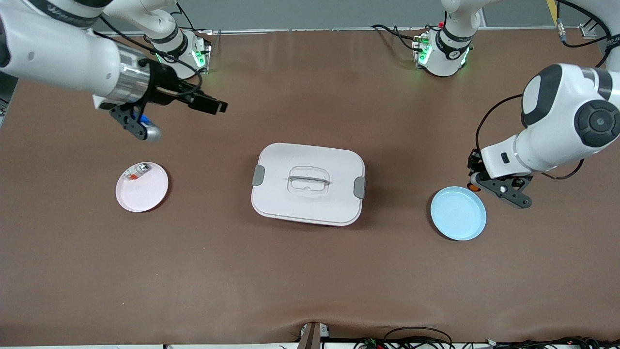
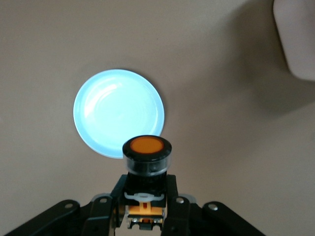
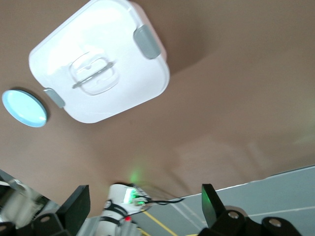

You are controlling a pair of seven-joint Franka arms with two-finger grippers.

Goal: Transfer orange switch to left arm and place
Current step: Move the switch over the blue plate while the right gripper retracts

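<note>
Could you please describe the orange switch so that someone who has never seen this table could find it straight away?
Start at the white box in the middle of the table and move toward the left arm's end, to the light blue plate. Just above that plate's edge hangs the left gripper, shut on the orange switch. It is a tiny black cylinder with a round orange cap, far smaller than either plate.

1. Both arms: white rounded shells, black joint sections.
2. Right arm [image 1: 63,53]: silver wrist band, black cables.
3. Left arm [image 1: 566,126]: black round cap, looping black cable.
4. Bases: green lights.
</note>
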